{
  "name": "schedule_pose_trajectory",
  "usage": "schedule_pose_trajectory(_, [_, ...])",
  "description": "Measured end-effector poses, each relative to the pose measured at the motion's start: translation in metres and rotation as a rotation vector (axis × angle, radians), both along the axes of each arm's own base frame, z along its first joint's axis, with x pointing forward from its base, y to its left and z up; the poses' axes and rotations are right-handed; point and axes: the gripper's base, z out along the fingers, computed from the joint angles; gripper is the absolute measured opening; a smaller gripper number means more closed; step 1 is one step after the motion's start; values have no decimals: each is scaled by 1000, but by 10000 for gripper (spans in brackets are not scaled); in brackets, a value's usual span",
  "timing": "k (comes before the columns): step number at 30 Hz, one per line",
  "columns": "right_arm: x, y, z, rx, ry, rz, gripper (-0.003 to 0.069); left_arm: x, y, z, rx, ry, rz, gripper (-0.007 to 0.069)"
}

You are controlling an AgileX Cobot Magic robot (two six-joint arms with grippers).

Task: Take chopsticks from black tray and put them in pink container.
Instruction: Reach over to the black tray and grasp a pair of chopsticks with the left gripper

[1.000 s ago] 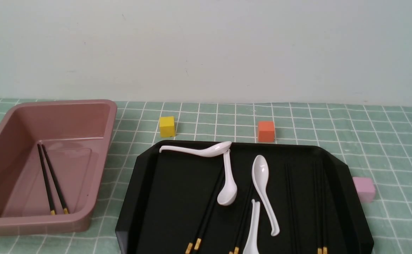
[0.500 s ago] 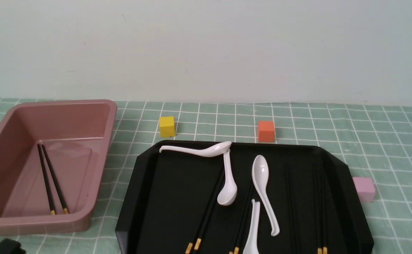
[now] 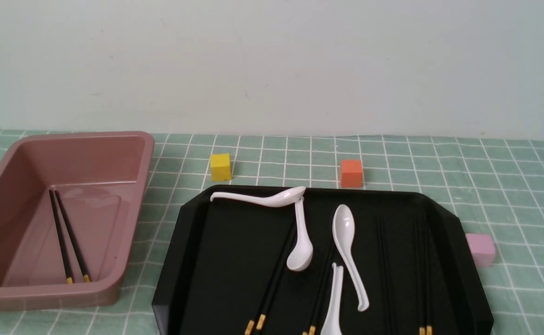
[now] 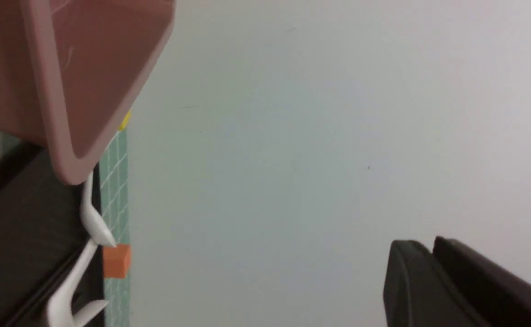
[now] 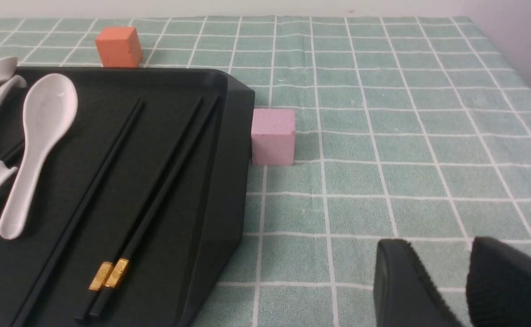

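Nearest chopsticks [image 5: 158, 190] lay at the right end of the black tray [image 5: 233, 181], just inside the rim. They ran front to back, gold bands toward the robot. The right gripper [image 5: 440, 247] hung off the tray over the green cloth [image 5: 383, 136], so that pair was on its left, and imo it was clearly the closer arm. Its fingers stood a bit apart, holding nothing. The left gripper [image 4: 429, 254] was near the pink container [image 3: 90, 153], fingers looking pressed together, empty too. Another pair [image 3: 72, 237] lay inside the tub already.
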Motion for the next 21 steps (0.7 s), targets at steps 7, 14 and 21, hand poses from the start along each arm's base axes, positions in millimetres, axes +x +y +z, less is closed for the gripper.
schedule_pose_trajectory(7, [0, 0, 0, 0, 0, 0, 240, -13, -11, 56, 188, -97, -111, 67])
schedule_pose_trajectory(14, [0, 0, 0, 0, 0, 0, 240, 20, -39, 98, 726, 291, -488, -13])
schedule_pose_trajectory(21, [0, 0, 0, 0, 0, 0, 240, 88, -50, 73, 1002, 820, -920, -13])
